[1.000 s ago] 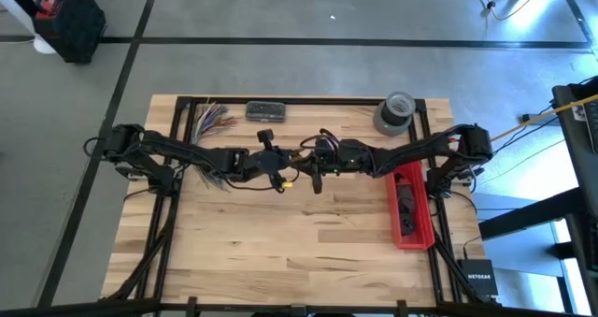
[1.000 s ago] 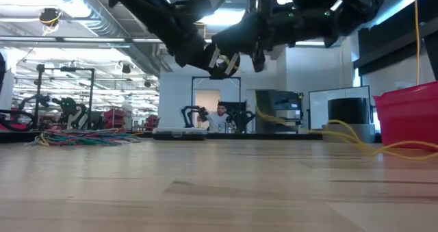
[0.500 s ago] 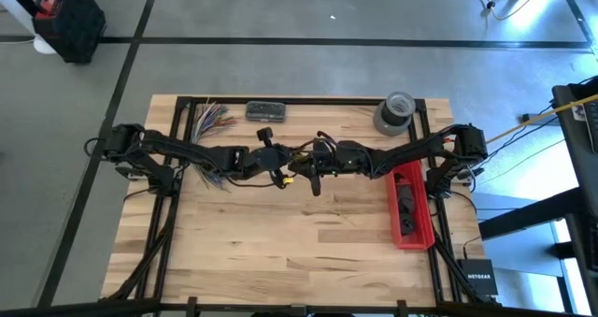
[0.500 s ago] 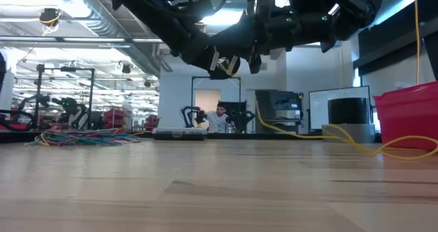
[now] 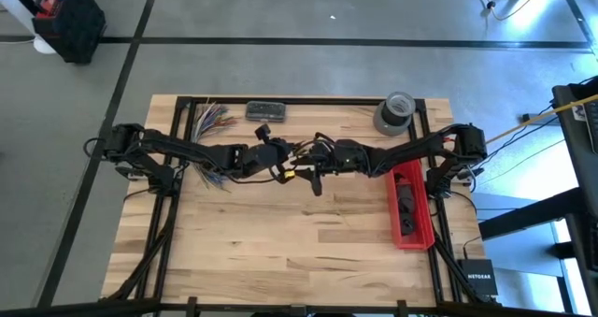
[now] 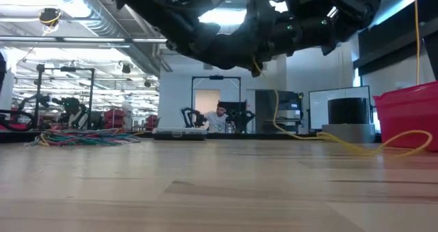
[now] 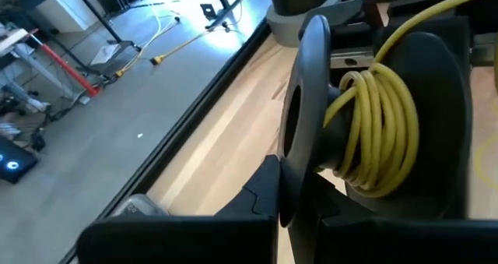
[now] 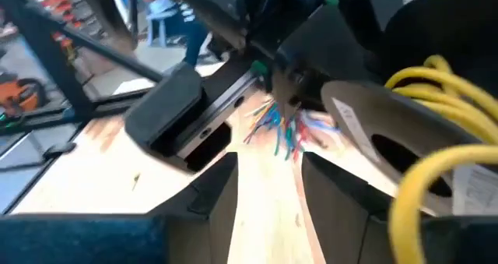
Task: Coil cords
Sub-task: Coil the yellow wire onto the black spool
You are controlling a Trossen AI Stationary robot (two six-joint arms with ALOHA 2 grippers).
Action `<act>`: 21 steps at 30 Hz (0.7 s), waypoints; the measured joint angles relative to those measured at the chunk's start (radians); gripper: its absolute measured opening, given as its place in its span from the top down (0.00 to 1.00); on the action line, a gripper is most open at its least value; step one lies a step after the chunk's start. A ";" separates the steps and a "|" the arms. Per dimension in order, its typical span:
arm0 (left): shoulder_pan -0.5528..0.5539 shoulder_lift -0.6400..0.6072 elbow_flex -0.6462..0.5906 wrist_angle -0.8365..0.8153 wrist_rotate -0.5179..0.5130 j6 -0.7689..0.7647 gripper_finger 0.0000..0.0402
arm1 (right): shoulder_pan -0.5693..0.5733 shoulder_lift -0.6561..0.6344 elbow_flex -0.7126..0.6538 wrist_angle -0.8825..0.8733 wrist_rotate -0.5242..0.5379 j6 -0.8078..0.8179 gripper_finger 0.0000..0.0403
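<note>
Cord (image 7: 379, 132), yellow, is wound on a black spool; its free end trails toward frame right in the low view. Left gripper (image 5: 278, 160) is clamped on the spool (image 7: 315, 100); right gripper (image 5: 301, 164) jaws are parted.

We're in a robotics lab/workshop: open hall with concrete floor (image 5: 280, 18), ceiling ducts (image 6: 82, 13), more robot arms (image 6: 65, 112) at 9 o'clock, a person (image 6: 220, 116) at a desk, monitors (image 6: 335, 105).

Both arms (image 5: 168, 149) are matte black, built of chunky jointed segments with thin black cables looped along them. The right arm (image 5: 420, 149) carries a small green mark near its wrist.
</note>
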 joint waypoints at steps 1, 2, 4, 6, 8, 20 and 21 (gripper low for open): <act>0.000 -0.001 0.000 -0.009 -0.008 0.002 1.00 | 0.000 -0.005 0.000 -0.016 -0.019 -0.003 0.63; -0.001 -0.003 0.000 -0.017 -0.015 0.001 1.00 | 0.000 -0.011 0.000 -0.036 -0.034 -0.005 0.64; -0.002 -0.012 0.003 -0.019 -0.032 -0.013 1.00 | 0.001 -0.030 0.000 -0.079 -0.048 -0.017 0.64; -0.002 -0.025 0.003 -0.017 -0.041 -0.024 1.00 | 0.012 -0.049 0.000 -0.089 -0.042 -0.038 0.64; -0.003 -0.031 0.006 -0.007 -0.043 -0.022 1.00 | 0.034 -0.068 0.005 -0.084 -0.001 -0.071 0.64; -0.023 -0.047 0.003 -0.171 -0.042 0.009 1.00 | 0.134 -0.086 0.311 -0.957 0.238 -0.213 0.64; -0.025 -0.054 0.003 -0.191 -0.041 0.009 1.00 | 0.143 -0.086 0.324 -1.044 0.277 -0.212 0.64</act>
